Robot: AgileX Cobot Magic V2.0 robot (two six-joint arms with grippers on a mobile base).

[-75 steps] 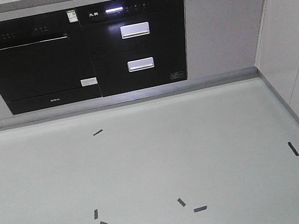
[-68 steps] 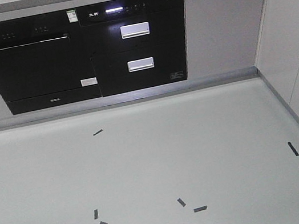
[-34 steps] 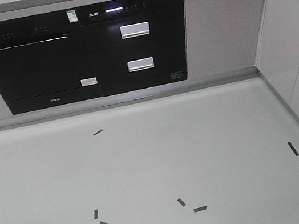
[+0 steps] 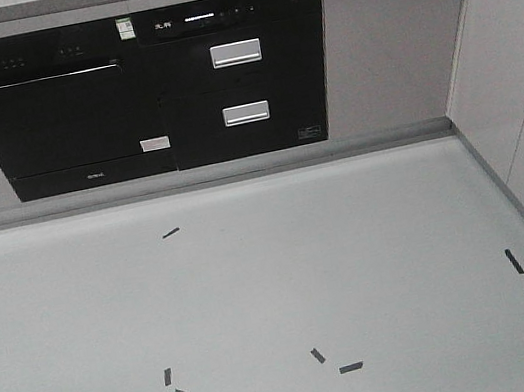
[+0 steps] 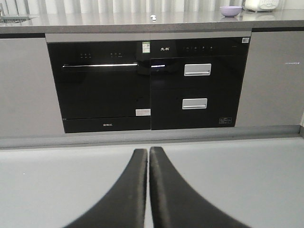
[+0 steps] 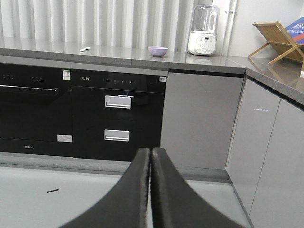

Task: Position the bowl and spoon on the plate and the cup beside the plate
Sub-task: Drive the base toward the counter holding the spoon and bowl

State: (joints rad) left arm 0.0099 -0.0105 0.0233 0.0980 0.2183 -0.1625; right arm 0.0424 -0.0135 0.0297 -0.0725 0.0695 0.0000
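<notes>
The lavender bowl (image 6: 157, 51) sits on the grey countertop (image 6: 118, 58). The spoon (image 6: 84, 49) lies well apart to its left (a pale speck, shape hard to make out). The left gripper (image 5: 148, 153) and right gripper (image 6: 150, 152) each have their jaws pressed together, holding nothing, and their bases are cut off by the frame's lower edge.

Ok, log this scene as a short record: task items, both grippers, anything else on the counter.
bowl: on counter, right of spoon
spoon: on counter, apart from bowl
plate: not in view
cup: not in view
left gripper: shut, empty
right gripper: shut, empty
also on counter: white appliance right of bowl; wooden rack on the side run
</notes>
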